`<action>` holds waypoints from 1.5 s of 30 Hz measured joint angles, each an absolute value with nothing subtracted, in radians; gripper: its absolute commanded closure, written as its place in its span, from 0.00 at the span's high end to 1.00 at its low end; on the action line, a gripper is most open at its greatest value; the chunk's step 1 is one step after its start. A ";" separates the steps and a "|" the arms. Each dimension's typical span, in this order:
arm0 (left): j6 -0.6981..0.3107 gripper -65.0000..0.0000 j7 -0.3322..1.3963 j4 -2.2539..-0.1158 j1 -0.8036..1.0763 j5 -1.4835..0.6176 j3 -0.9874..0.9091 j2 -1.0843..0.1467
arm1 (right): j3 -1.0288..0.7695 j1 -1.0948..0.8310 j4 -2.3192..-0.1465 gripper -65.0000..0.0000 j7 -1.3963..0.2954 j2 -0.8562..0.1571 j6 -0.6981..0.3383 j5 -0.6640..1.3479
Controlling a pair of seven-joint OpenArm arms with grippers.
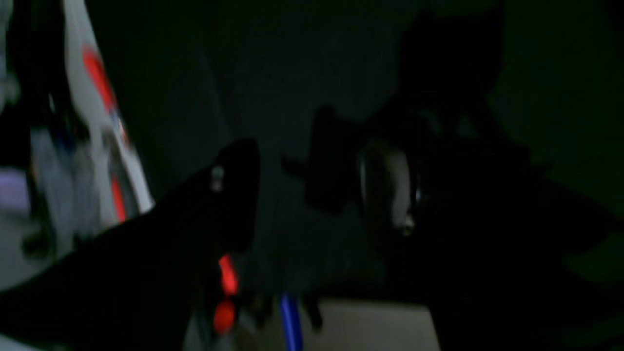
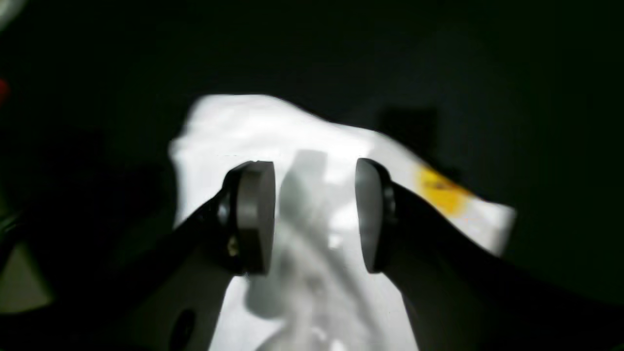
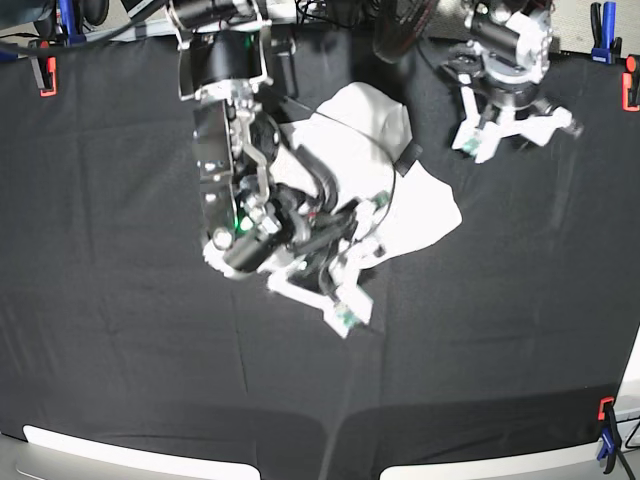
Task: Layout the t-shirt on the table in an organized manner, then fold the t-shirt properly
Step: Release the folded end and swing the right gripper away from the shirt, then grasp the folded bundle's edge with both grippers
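The white t-shirt (image 3: 425, 212) lies crumpled in a heap on the far middle of the black table (image 3: 120, 330). My right gripper (image 3: 362, 260) hovers at the heap's near edge. In the right wrist view its pads (image 2: 256, 214) stand well apart over the white t-shirt (image 2: 317, 136), which shows a yellow print patch; the gripper (image 2: 314, 214) is open and holds nothing. My left gripper (image 3: 518, 135) is open over bare black cloth to the right of the shirt, not touching it. The left wrist view is dark and blurred, with the gripper (image 1: 312, 195) spread open.
Orange clamps (image 3: 45, 75) (image 3: 630, 85) and blue clamps (image 3: 603, 20) (image 3: 606, 445) hold the cloth at the table's edges. Cables and equipment crowd the far edge behind both arms. Red and blue clamp handles (image 1: 226, 292) show low in the left wrist view.
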State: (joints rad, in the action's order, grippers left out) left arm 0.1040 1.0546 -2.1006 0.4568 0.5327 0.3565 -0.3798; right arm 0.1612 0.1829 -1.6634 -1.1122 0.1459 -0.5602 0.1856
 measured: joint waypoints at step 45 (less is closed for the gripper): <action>-0.394 0.49 0.677 -1.840 0.152 -0.354 0.370 -0.065 | -0.317 0.264 -1.662 0.40 -1.155 -0.183 -0.629 0.578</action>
